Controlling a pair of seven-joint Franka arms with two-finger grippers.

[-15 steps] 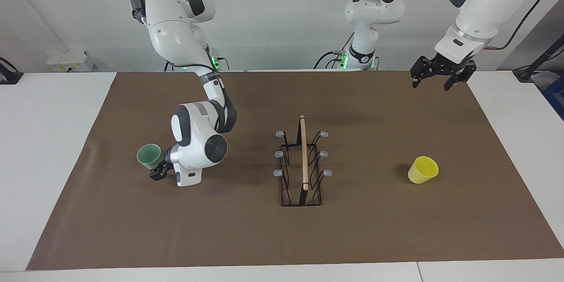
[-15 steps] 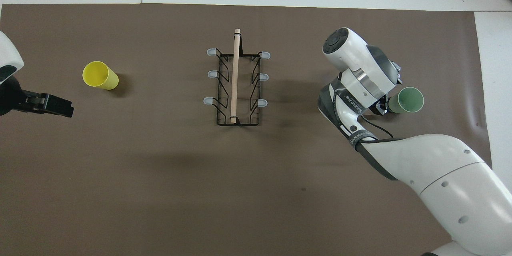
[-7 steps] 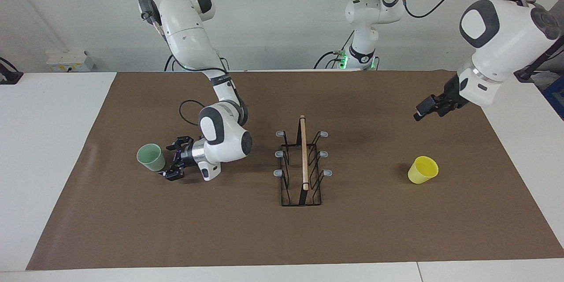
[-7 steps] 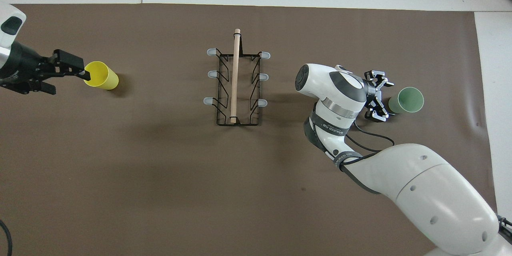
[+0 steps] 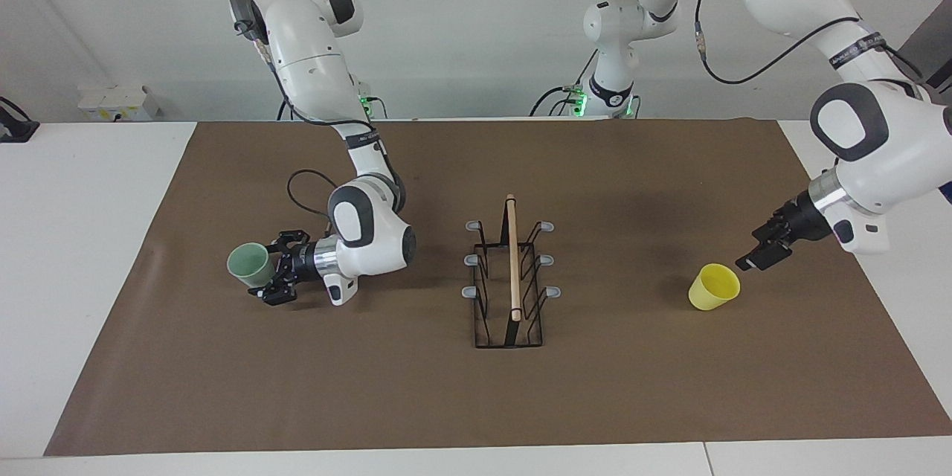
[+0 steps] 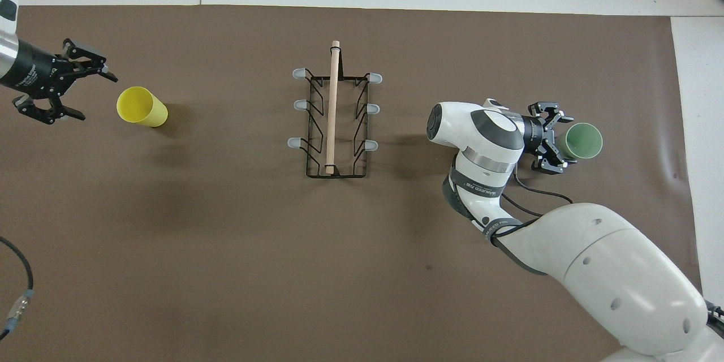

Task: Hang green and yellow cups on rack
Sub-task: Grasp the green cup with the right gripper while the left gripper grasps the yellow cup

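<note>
Right gripper (image 5: 271, 272), jaws apart, apparently straddles green cup (image 5: 248, 265); left gripper (image 5: 760, 256), jaws apart, beside yellow cup (image 5: 712, 287).

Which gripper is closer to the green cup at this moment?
Right. The right gripper, open, lies level beside the green cup, its fingers around the base. The left gripper is at the table's other end, by the yellow cup.

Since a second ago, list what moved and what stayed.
The left tool came down beside the yellow cup, open. The right tool turned sideways, open around the green cup, which shifted slightly. Yellow cup and rack stayed put.
</note>
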